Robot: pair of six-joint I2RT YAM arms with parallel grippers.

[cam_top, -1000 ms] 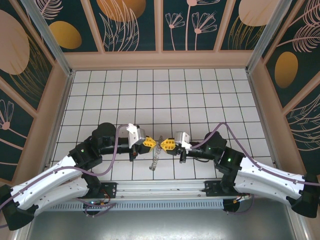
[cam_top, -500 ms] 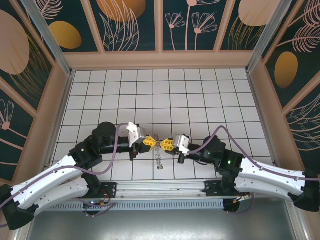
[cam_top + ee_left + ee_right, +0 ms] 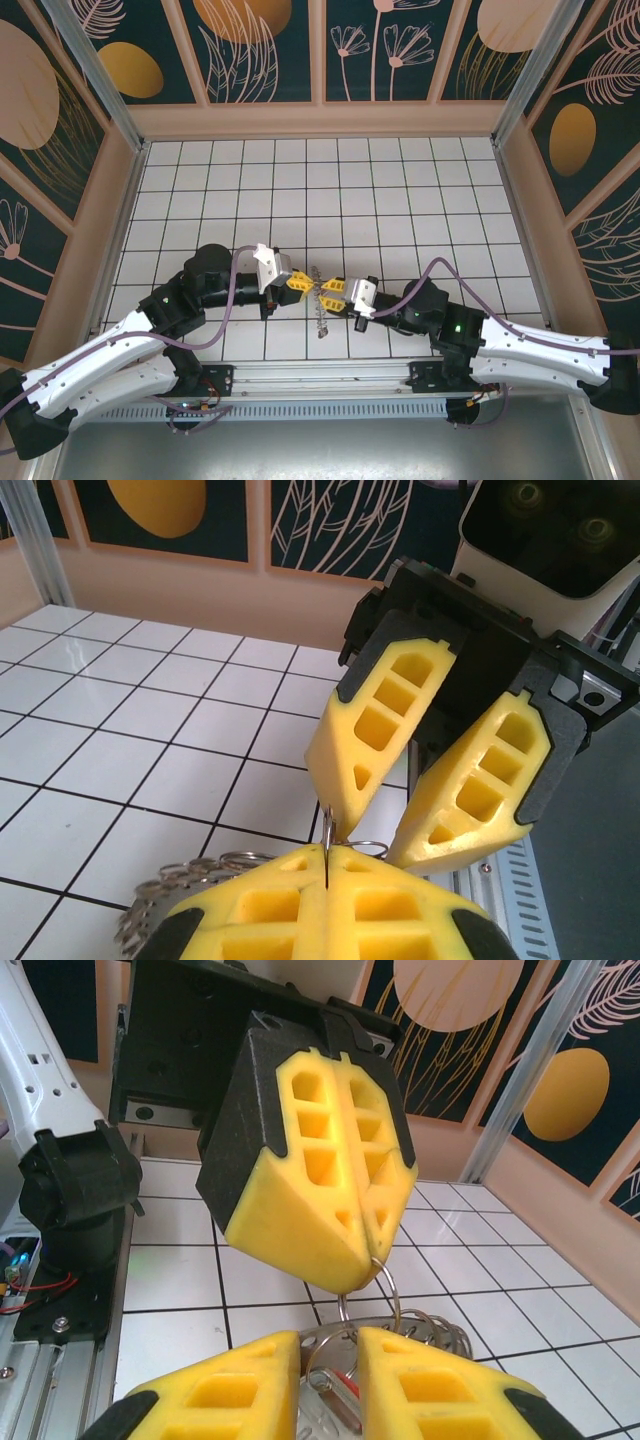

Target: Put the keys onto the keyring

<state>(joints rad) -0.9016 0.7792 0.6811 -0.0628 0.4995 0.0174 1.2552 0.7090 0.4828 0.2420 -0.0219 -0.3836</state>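
Keyring (image 3: pixel 425 1328) hangs between the two claws, above the tiled floor (image 3: pixel 480 1290). Nearest in the right wrist view, the right gripper (image 3: pixel 330 1345) stands parted around a silvery piece (image 3: pixel 335 1405), perhaps a key's blade; I cannot tell. Beyond it, the left gripper (image 3: pixel 362 1260) is clenched on the keyring's wire. Threading seems to be in hand; the next move calls for checking that the key is seated on the coil.

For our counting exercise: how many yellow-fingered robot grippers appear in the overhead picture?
2. The yellow-fingered left gripper, left of centre, is shut on the coiled silvery wire keyring; the right gripper faces it, jaws open. None looks hidden.
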